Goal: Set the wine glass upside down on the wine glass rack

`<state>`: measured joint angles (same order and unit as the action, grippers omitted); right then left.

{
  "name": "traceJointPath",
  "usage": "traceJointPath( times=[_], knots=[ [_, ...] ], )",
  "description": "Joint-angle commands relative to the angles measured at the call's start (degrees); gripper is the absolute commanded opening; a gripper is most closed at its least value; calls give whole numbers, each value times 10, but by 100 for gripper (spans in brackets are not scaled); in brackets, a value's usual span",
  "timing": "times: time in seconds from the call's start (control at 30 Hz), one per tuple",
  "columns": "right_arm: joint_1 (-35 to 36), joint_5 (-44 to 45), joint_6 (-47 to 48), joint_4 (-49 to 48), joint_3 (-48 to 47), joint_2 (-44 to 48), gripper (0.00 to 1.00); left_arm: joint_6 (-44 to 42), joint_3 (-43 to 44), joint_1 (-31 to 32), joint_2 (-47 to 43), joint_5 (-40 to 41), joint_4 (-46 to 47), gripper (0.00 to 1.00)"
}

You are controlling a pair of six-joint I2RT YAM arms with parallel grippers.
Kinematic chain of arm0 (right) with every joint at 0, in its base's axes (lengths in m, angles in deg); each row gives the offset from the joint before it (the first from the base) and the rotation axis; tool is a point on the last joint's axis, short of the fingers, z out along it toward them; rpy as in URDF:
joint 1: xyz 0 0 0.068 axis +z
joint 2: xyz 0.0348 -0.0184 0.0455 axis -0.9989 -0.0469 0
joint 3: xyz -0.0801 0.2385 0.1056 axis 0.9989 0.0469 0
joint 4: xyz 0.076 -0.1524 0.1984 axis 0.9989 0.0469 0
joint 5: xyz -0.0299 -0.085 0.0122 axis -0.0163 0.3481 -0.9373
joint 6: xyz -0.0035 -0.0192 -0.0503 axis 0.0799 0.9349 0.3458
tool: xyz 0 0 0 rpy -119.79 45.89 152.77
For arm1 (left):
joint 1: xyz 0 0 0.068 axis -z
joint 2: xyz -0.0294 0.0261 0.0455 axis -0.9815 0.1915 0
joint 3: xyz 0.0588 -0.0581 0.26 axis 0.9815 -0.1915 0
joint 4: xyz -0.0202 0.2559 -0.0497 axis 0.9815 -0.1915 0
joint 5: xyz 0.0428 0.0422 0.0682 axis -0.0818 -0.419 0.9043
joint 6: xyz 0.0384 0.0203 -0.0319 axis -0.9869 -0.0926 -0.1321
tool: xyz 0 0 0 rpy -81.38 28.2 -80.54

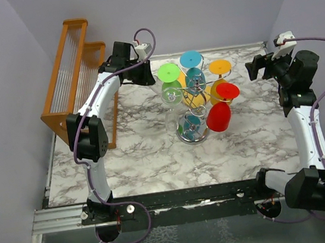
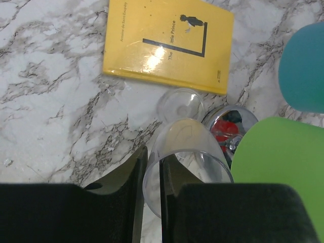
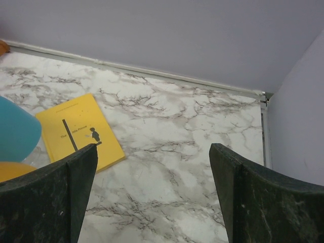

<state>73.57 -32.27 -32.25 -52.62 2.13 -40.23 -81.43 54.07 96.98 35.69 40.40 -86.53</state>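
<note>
Fingers [image 2: 129, 172] of left gripper [image 2: 153, 154] pinching clear wine glass [image 2: 190, 147] by its bowl wall, just beside wine glass rack [image 1: 192, 130]; rack stem mostly hidden behind coloured glasses [image 1: 219, 116]. Right gripper [image 3: 152, 152] spread wide, holding nothing. Beyond, yellow book [image 2: 167, 43], part covered from above.

A robot test cell: a marble-print tabletop [image 1: 143, 154] boxed by bare lilac walls [image 1: 213, 7] along its far, left and right edges, with a left arm [image 1: 97, 103] and right arm [image 1: 307, 126] bolted to a metal rail [image 1: 55, 219] along its near edge.
</note>
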Motion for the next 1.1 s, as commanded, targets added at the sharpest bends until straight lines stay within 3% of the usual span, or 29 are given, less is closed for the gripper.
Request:
traceJointPath(
  times=[0.0, 0.13, 0.43, 0.8, 1.07],
  knots=[
    [-4, -18, -3, -23, 4, 4, 91, -25, 23, -2, -19, 8, -25, 11],
    [-5, -19, -2, -23, 4, 6, 91, -43, 31, -2, -24, 17, -45, 1],
    [-5, -53, 22, -20, 5, 3, 92, -108, 61, -5, -92, 102, -60, 0],
    [-5, -35, 56, 21, -50, -1, 95, -92, -28, -6, -283, 221, 104, 0],
    [-5, -33, 62, 61, -108, 3, 93, -28, -36, -5, -355, 223, 164, 0]
  ],
)
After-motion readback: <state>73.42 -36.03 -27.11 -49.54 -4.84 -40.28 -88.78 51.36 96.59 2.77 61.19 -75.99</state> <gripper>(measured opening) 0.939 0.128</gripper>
